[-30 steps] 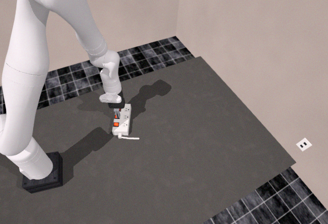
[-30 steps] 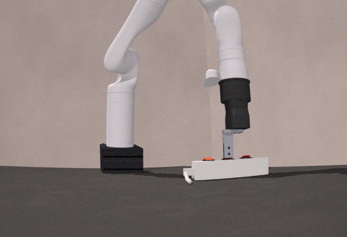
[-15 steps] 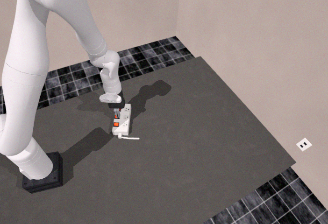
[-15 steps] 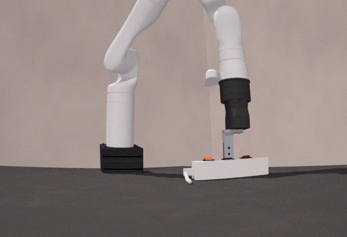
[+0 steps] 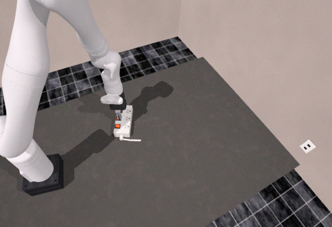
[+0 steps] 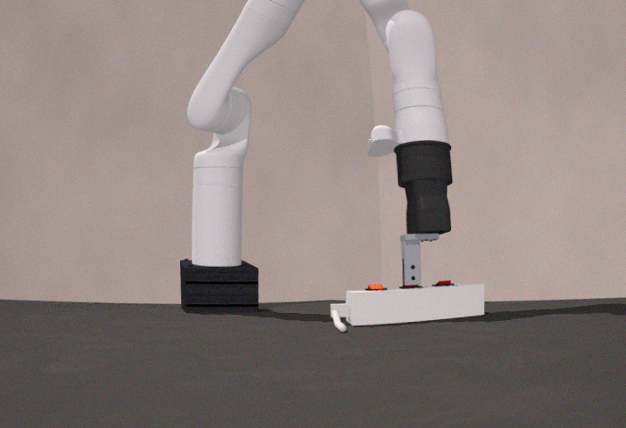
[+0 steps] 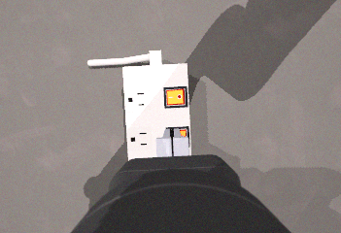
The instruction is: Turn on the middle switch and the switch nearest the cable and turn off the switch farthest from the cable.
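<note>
The white power strip (image 5: pixel 123 120) lies flat and right way up on the dark table; it also shows in the side view (image 6: pixel 415 302) and the wrist view (image 7: pixel 158 109). Its short cable stub (image 5: pixel 130 139) comes out at the front end and points to the right. The switch nearest the cable (image 7: pixel 176 97) glows bright orange. My gripper (image 6: pixel 411 282) is shut and points straight down, with its fingertips (image 7: pixel 173 146) resting on the middle switch (image 7: pixel 183 132), which shows orange beside the fingers. The switch farthest from the cable (image 6: pixel 442 283) looks dark red and is hidden in the wrist view.
The arm's black base (image 5: pixel 43 181) stands at the table's near left. A wall socket (image 5: pixel 307 146) sits low on the right wall. The table's edges drop to a tiled floor at the back and right.
</note>
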You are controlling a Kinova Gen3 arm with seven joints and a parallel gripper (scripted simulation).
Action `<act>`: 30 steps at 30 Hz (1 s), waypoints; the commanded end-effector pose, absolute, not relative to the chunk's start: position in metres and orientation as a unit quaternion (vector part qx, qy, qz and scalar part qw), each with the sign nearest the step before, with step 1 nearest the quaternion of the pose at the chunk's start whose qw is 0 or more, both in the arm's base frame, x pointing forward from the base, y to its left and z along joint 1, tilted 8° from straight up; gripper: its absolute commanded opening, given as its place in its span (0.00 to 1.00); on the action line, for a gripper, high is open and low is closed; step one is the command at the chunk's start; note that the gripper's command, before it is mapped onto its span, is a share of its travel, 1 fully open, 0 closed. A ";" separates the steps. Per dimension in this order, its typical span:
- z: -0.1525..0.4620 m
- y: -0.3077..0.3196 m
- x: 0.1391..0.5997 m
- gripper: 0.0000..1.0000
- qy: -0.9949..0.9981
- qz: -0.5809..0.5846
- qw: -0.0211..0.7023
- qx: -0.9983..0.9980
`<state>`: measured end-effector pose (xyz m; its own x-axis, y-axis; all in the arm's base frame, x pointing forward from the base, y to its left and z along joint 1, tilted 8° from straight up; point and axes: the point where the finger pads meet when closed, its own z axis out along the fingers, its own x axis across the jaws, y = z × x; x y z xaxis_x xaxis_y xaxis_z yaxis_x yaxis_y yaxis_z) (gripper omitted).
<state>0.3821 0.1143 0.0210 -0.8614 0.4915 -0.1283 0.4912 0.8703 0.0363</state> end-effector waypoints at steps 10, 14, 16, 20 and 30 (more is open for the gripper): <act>0.021 0.114 0.382 0.00 0.965 0.001 0.066 0.255; 0.028 0.115 0.381 0.00 0.965 0.001 0.066 0.255; 0.033 0.115 0.380 0.00 0.965 0.001 0.066 0.255; 0.042 0.115 0.379 0.00 0.965 0.001 0.066 0.255; 0.058 0.116 0.377 0.00 0.965 0.001 0.066 0.255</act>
